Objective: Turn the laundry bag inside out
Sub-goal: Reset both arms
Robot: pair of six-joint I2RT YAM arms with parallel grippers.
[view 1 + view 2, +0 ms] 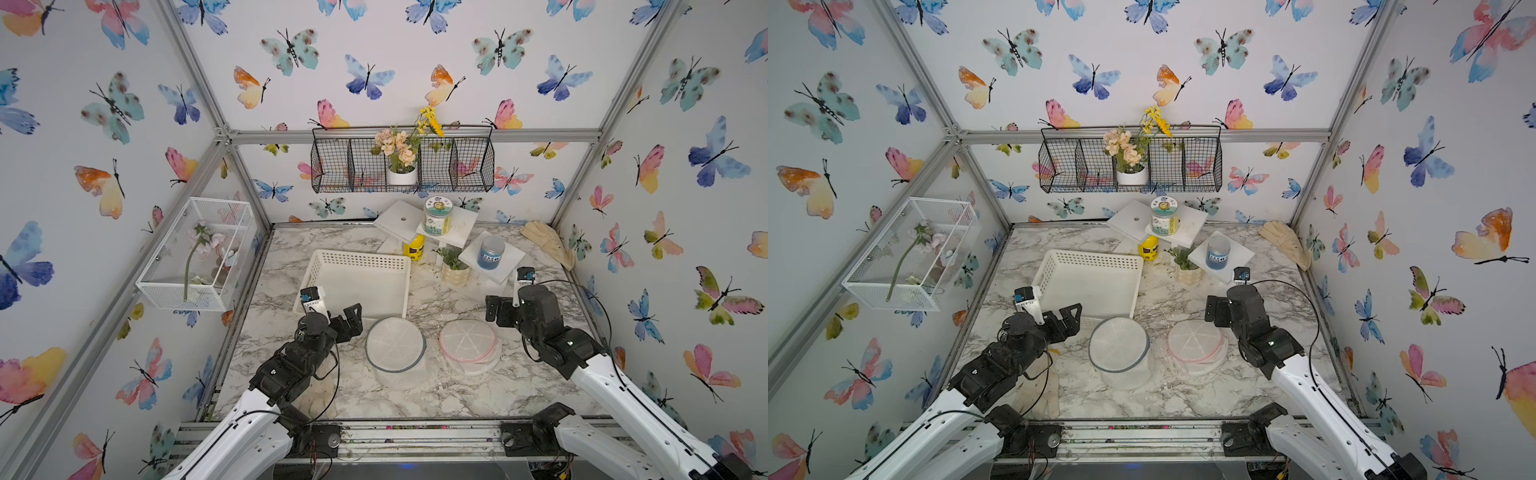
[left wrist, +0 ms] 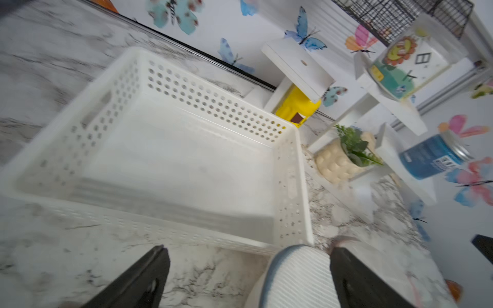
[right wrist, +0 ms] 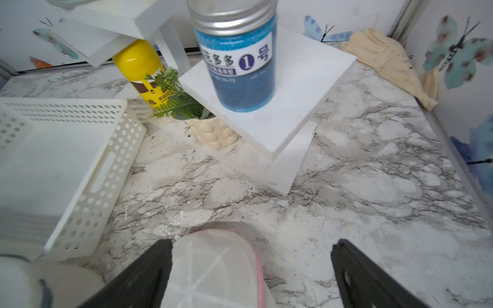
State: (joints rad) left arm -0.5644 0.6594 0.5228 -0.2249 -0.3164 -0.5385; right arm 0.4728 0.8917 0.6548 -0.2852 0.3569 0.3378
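A white mesh laundry bag with a grey rim [image 1: 395, 347] [image 1: 1119, 345] stands puffed up at the middle of the marble table. Beside it lies a flatter mesh laundry bag with a pink rim [image 1: 469, 345] [image 1: 1196, 343]. My left gripper [image 1: 352, 322] [image 1: 1069, 320] is open just left of the grey-rimmed bag and holds nothing. In the left wrist view that bag [image 2: 298, 277] lies against one side of the open gripper [image 2: 248, 269]. My right gripper [image 1: 496, 311] [image 1: 1213, 309] hangs open over the far right edge of the pink-rimmed bag [image 3: 213, 272], which shows between its spread fingers [image 3: 252, 264].
An empty white perforated basket [image 1: 328, 266] [image 2: 293, 170] [image 3: 106, 165] sits behind the bags. White stepped shelves carry a blue jar [image 1: 490, 251] [image 3: 237, 66] and a printed jar [image 1: 437, 216]; a yellow bottle [image 1: 414, 248] and a small potted plant [image 1: 455, 266] stand below. A glove [image 1: 548, 243] lies at the back right.
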